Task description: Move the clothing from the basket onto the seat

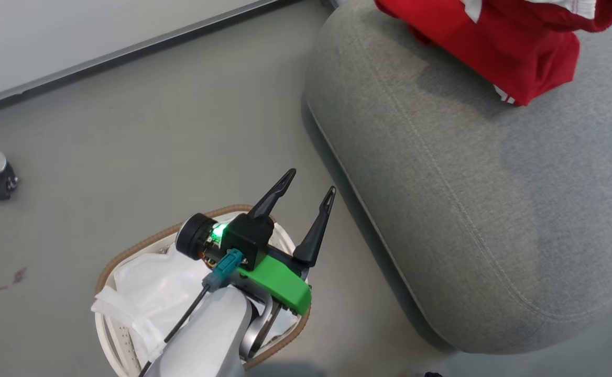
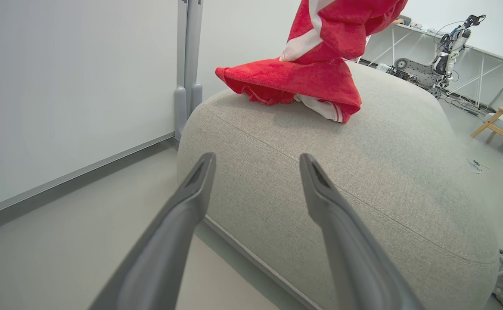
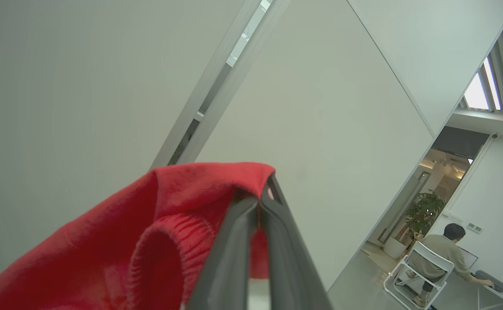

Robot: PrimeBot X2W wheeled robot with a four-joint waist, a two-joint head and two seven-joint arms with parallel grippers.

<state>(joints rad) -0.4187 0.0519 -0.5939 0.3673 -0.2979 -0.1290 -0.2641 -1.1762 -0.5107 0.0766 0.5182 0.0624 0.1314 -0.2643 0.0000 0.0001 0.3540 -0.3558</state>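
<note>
Red white-trimmed garment point(image 2: 316, 77), pinched in the closed right claw point(image 3: 260, 202), drapes onto the grey seat point(image 2: 363, 181); left claw point(image 2: 258, 158) wide open

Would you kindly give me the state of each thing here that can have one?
basket, upright on floor, white liner inside, no clothing visible.
left claw, open, empty, above basket.
right claw, shut on red garment.
red garment, hanging from right claw, lower end resting on seat.
seat, bearing garment's lower end.

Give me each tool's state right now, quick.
Left tool: open, holding nothing.
Right tool: shut on the red garment.
</note>
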